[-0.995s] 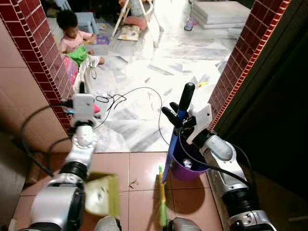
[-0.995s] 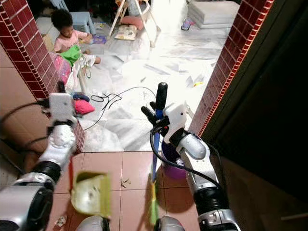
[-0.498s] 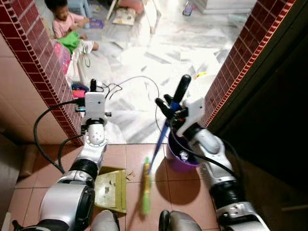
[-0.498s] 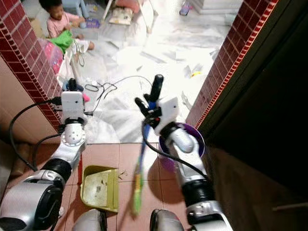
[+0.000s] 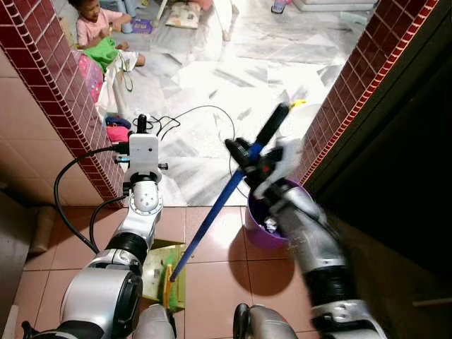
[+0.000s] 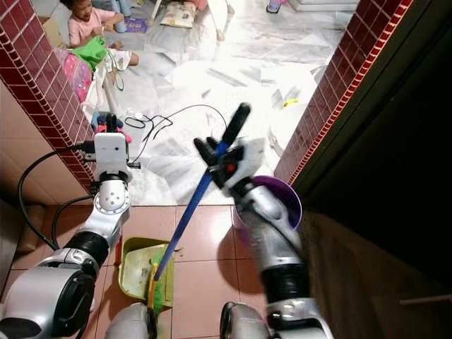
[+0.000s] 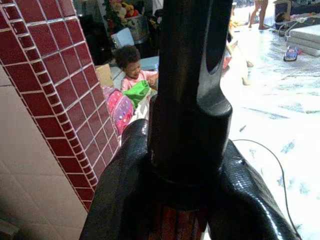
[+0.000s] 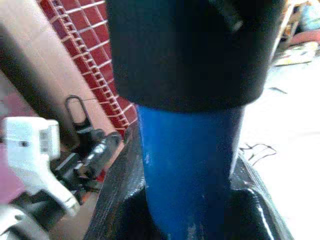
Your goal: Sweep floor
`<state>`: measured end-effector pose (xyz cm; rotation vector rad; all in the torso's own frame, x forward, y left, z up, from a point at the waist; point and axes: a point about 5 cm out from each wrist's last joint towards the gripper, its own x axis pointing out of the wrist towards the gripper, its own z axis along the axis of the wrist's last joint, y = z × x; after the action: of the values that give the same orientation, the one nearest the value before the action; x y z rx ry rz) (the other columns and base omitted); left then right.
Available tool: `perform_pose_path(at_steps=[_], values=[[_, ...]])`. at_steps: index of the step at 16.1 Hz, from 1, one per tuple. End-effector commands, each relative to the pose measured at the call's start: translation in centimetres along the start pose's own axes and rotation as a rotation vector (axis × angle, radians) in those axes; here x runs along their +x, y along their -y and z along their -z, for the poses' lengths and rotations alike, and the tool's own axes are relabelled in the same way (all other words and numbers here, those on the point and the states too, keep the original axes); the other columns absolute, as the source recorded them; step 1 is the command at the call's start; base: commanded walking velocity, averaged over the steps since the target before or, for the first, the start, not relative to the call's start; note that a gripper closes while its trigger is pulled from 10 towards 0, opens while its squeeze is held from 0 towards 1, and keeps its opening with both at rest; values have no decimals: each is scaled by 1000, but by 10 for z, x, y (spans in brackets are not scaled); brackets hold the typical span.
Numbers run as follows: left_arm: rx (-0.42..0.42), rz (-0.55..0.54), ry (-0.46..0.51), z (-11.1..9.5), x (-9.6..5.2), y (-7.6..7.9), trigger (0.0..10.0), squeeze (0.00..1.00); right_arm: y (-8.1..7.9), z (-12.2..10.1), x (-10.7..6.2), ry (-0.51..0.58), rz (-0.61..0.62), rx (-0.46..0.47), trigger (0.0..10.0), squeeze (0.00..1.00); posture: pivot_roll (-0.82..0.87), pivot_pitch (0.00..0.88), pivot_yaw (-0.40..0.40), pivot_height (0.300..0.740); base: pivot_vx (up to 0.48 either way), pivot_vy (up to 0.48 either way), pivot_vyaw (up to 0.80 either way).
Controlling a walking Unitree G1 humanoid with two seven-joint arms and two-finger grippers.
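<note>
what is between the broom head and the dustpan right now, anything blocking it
Nothing visible blocks it. The broom, held by the right gripper, slants down so its green bristles already lie in the yellow-green dustpan, whose handle the left gripper holds. The purple bucket stands off beside the right arm.

My arms are silver — rounded shells joined by black ring joints, with black cables looping along each forearm. A white camera block caps the left wrist (image 5: 143, 151), and another sits at the right wrist (image 6: 244, 157). The fingers (image 8: 116, 197) are glossy black.
</note>
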<state>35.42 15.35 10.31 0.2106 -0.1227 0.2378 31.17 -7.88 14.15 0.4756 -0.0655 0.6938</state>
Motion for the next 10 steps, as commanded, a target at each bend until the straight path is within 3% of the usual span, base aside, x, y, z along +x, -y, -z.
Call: perform_pose_path(at_steps=[1,2,4,7,10], values=[[-40,20,-43,4,-4,11,10000,0,-10,-6,-1,31,-90,135,10000,0,-180,166,-80,740,0,0,0],[-41,20,-44,3,-3,10,10000,0,-10,-8,-1,26,-102,141,10000,0,-184,160,-78,740,0,0,0],[-28,14,-44,3,-1,9,10000,0,-8,-22,-3,-1,-173,-85,10000,0,-189,144,-71,740,0,0,0],[43,-34,-11,-2,4,-2,10000,0,7,-53,2,37,-132,-306,10000,0,-188,130,-61,740,0,0,0],[32,-65,36,-10,10,-10,10000,0,20,-63,6,68,-30,-325,10000,0,-162,115,-51,740,0,0,0]])
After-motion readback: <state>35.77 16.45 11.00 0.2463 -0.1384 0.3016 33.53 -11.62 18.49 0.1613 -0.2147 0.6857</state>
